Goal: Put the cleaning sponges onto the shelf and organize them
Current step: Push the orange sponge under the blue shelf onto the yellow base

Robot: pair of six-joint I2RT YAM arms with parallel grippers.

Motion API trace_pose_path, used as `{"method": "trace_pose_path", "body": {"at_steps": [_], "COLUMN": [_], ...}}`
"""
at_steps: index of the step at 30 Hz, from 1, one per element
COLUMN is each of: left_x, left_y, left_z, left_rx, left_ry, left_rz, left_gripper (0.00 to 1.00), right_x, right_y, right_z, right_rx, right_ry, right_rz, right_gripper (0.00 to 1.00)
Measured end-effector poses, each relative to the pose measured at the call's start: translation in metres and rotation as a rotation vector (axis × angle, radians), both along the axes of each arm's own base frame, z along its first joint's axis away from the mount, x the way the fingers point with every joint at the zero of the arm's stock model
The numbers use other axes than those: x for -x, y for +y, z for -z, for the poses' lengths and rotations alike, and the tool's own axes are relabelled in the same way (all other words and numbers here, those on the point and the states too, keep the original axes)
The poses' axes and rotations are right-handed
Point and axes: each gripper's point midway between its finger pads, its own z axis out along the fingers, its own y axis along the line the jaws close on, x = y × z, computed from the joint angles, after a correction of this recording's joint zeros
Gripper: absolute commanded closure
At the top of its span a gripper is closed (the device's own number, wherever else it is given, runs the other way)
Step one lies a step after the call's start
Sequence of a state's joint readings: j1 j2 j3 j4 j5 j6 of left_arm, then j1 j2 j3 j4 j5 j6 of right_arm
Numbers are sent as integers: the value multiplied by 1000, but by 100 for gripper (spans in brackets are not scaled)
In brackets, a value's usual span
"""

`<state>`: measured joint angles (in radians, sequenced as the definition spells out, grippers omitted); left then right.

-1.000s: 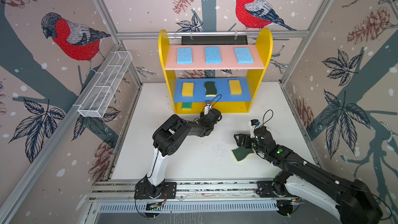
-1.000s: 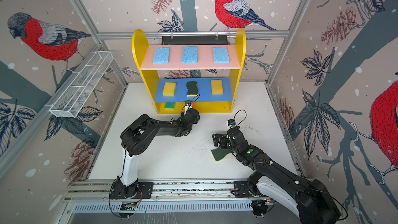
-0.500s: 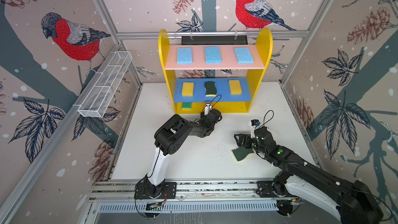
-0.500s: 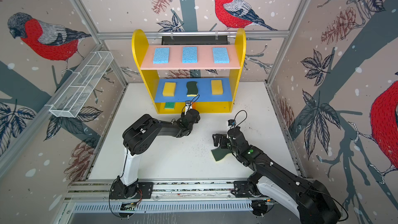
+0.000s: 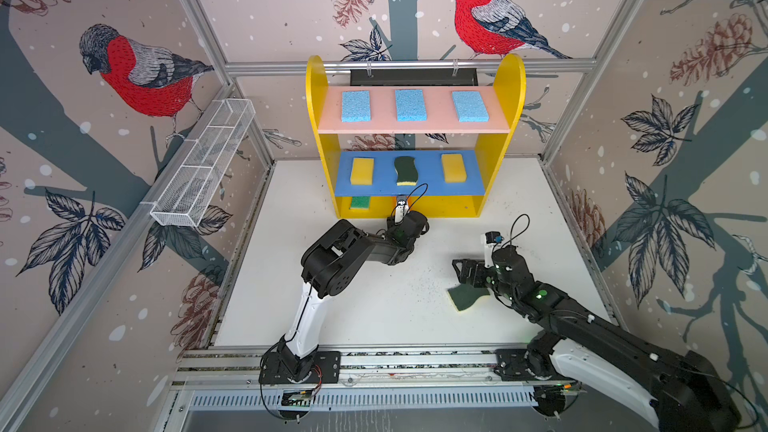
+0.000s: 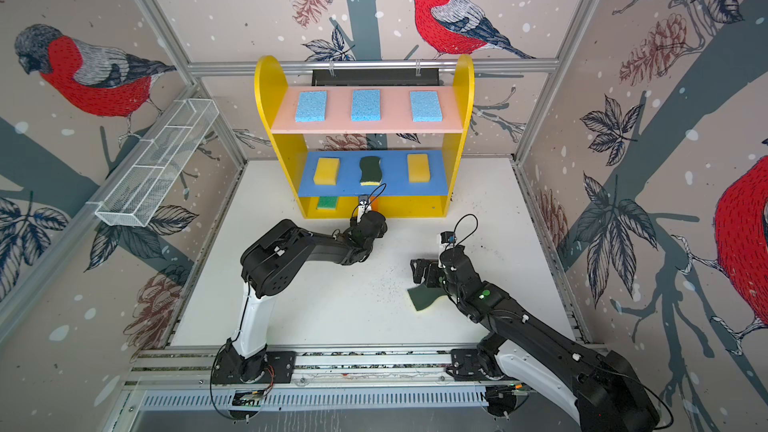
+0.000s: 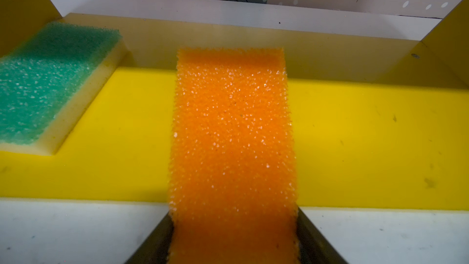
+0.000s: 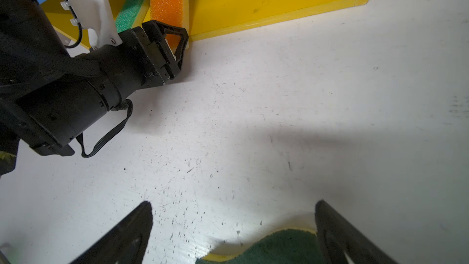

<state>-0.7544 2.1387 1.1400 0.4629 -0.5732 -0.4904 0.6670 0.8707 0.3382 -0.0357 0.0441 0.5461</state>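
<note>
Sponges sit on every tier of the shelf (image 5: pixel 510 89), which stands at the back of the counter (image 5: pixel 374 313). Its pink top board (image 5: pixel 415 127) carries three flat ones in a row, well spaced: the left blue sponge (image 5: pixel 355 106), the middle blue sponge (image 5: pixel 410 105) and the right blue sponge (image 5: pixel 470 106). On the blue middle board (image 5: pixel 424 189) the shelved scourer (image 5: pixel 406 171) (dark green over yellow, wavy-edged) lies between the left yellow block (image 5: pixel 362 171) and the right yellow block (image 5: pixel 453 167), touching neither. On the yellow bottom board (image 7: pixel 355 135) the green-topped sponge (image 7: pixel 45 85) lies flat at the left end, and beside it, with a gap, the orange-topped sponge (image 7: pixel 232 128) reaches in from the front, its near end sticking out past the board's front edge. That near end lies between the jaws of the left gripper (image 7: pixel 233 227), whose fingers (image 7: pixel 309 242) run along both its long sides; whether they squeeze it or only flank it, I cannot tell. The loose scourer (image 5: pixel 465 299) lies flat on the counter, well in front of the shelf and toward the right. The right gripper (image 8: pixel 233 203) hangs low over one end of it, jaws spread wide, gripping nothing; in the right wrist view the scourer's end lies between the fingers, close to one of them. A white wire-mesh basket (image 5: pixel 199 168) is fixed along the left wall rail, and the walls (image 5: pixel 270 2) show red-breasted birds on branches.
</note>
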Motion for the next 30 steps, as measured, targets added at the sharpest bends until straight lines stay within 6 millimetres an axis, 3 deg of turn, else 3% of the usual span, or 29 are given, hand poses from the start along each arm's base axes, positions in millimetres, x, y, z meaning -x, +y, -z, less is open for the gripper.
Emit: {"method": "trace_pose_path", "body": {"at_steps": [30], "left_x": [8], "left_y": [9], "left_z": [6], "left_rx": [-3], "left_ry": [10], "left_rz": [-10], "left_gripper": [27], "right_x": [0], "right_y": [0], "right_z": [-3], "right_rx": [-9], "right_ry": [-7], "right_rz": [2], "right_gripper": [1]}}
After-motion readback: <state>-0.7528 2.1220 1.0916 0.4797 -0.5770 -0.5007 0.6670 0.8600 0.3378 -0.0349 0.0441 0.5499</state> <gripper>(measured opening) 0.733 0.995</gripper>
